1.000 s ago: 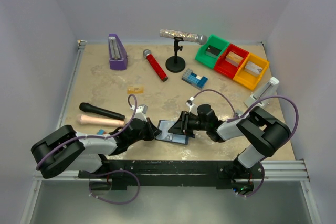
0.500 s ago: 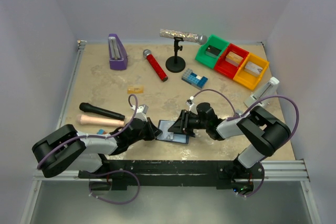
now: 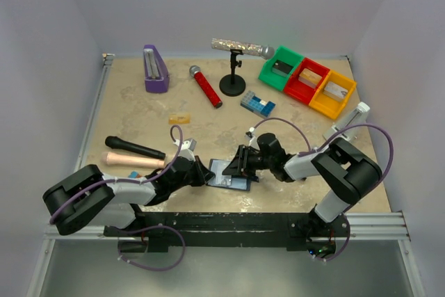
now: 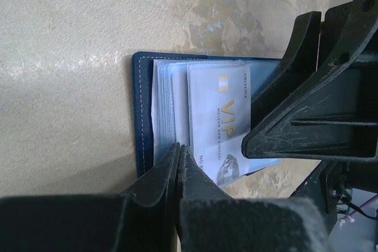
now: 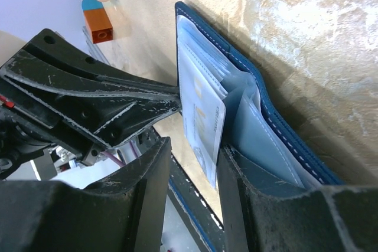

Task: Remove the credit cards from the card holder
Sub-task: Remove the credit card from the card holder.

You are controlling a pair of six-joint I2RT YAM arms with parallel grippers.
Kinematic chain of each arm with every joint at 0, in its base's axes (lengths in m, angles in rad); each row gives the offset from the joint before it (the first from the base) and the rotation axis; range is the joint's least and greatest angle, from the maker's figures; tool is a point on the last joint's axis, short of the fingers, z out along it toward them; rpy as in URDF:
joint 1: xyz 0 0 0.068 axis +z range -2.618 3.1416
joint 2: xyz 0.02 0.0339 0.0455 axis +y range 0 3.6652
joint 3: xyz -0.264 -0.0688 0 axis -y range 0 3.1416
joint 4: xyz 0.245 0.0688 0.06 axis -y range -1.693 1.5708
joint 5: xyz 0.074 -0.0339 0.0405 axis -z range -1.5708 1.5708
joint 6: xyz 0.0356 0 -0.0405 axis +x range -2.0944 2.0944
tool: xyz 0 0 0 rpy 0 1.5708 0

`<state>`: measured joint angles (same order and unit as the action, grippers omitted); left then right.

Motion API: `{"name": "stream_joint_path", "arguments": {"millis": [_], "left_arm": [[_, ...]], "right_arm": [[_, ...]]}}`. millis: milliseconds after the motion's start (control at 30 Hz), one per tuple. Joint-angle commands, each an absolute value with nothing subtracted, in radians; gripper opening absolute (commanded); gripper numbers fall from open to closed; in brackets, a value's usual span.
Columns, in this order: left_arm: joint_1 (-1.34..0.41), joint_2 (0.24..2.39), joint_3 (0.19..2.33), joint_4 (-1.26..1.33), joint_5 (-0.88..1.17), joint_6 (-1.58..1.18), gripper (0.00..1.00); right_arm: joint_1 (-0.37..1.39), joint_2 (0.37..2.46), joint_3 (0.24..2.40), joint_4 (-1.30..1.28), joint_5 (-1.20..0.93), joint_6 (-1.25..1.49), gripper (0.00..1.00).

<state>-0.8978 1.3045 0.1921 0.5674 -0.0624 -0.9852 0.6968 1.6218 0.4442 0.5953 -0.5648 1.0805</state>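
Right gripper (image 5: 195, 153) sits about where it was before, jaws parted astride a silver VIP credit card (image 4: 218, 116). Left gripper (image 4: 179, 153), clenched, presses on the open dark-blue card holder (image 4: 142, 110), pale grey-blue inside.

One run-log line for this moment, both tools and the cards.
left tool: shut, tips at wallet sleeves | right tool: open, straddling VIP card | VIP card: in wallet | gold card: on table

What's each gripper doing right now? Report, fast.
Left gripper: shut, tips at the sleeves of the card holder; whether it pinches one cannot be told.
Right gripper: open, astride the VIP card, not clamped.
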Motion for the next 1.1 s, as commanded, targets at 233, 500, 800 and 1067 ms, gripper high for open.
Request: {"name": "stream_joint_path", "arguments": {"millis": [233, 500, 800, 1067], "left_arm": [[-0.937, 1.322, 0.198, 0.526, 0.071, -1.009, 0.0], [-0.937, 1.327, 0.163, 0.477, 0.003, -1.04, 0.0], [-0.936, 1.353, 0.137, 0.491, -0.026, -1.055, 0.0], [-0.936, 1.345, 0.126, 0.492, -0.032, -1.055, 0.0]], "right_arm": [[0.723, 1.603, 0.492, 0.693, -0.598, 1.077, 0.35], [0.719, 1.531, 0.46, 0.673, -0.583, 1.069, 0.31], [0.713, 1.47, 0.44, 0.621, -0.568, 1.043, 0.31], [0.707, 1.427, 0.439, 0.551, -0.554, 1.012, 0.29]]}}
